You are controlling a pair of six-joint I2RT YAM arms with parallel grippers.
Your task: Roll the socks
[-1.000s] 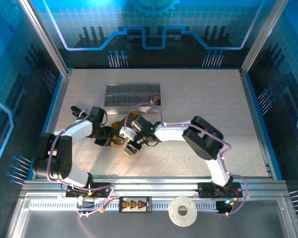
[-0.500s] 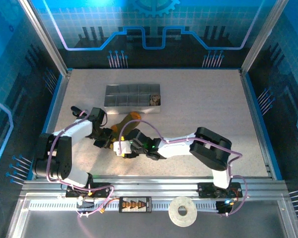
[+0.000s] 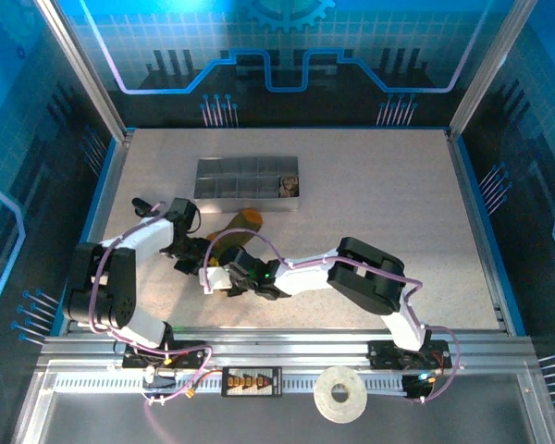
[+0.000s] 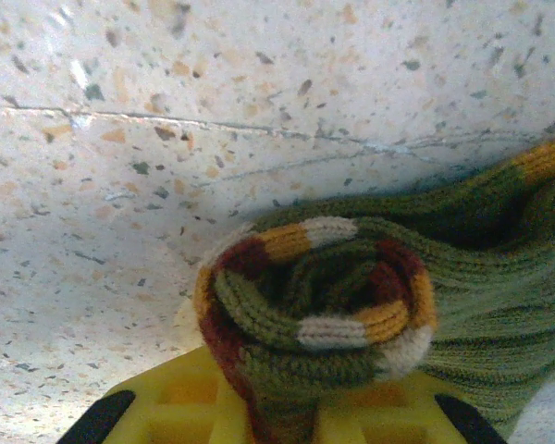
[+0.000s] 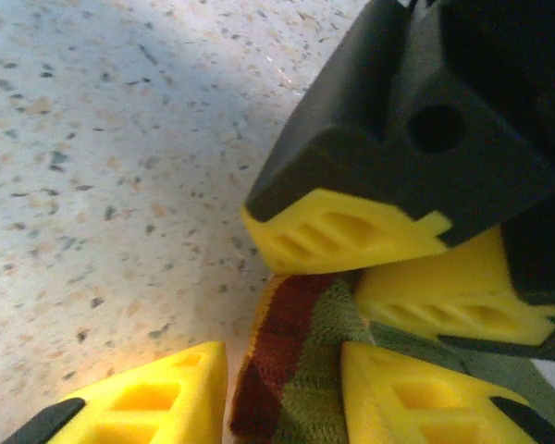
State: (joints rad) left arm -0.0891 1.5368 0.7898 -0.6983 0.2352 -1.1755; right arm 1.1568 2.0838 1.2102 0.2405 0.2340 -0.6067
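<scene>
The olive green sock (image 3: 233, 228), with an orange toe, lies on the table in front of the tray. Its striped end is rolled into a coil (image 4: 314, 305). My left gripper (image 4: 277, 421) is shut on the bottom of that coil, and in the top view it (image 3: 196, 261) sits at the sock's near end. Close beside it, my right gripper (image 5: 287, 393) has its yellow fingers (image 5: 139, 402) on either side of the sock's dark-red and green edge (image 5: 296, 361), closing on it. A beige-brown sock (image 3: 289, 185) sits bundled in the tray.
The grey divided tray (image 3: 231, 178) stands behind the sock, a short way from both grippers. The left gripper's yellow fingers (image 5: 351, 231) crowd the right wrist view, almost touching my right fingers. A tape roll (image 3: 340, 395) lies on the front rail.
My right gripper has swung left to the sock's rolled end beside the left gripper, and its jaws have narrowed onto the sock. The left gripper has stayed shut and barely moved.
</scene>
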